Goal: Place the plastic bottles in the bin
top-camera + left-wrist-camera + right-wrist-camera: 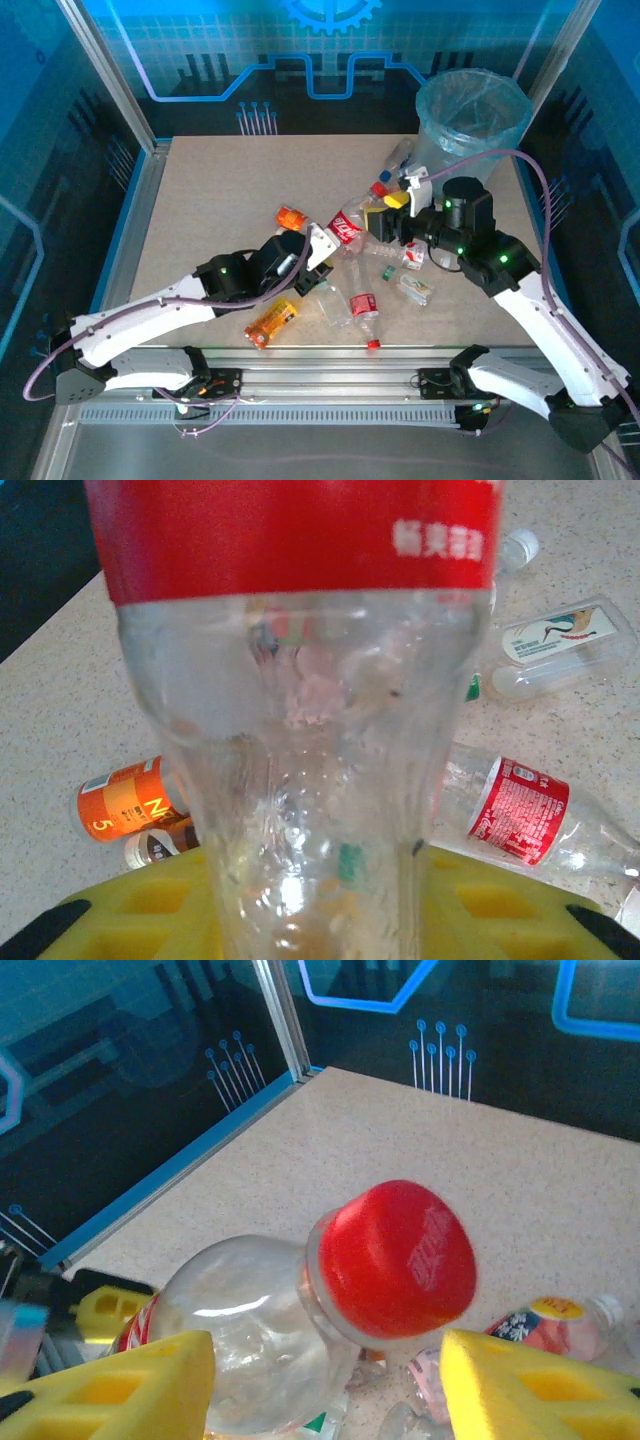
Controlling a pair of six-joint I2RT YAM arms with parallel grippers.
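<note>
Speckled beige table [215, 190], blue-lit walls [200, 50]

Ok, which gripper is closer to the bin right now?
Right. The right gripper hangs just short of the bin, to its near left; the left gripper lies beyond that, farther left and farther from the bin.

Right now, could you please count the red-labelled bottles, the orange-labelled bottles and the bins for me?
Red-labelled bottles: 2
Orange-labelled bottles: 2
Bins: 1
Total: 5
</note>
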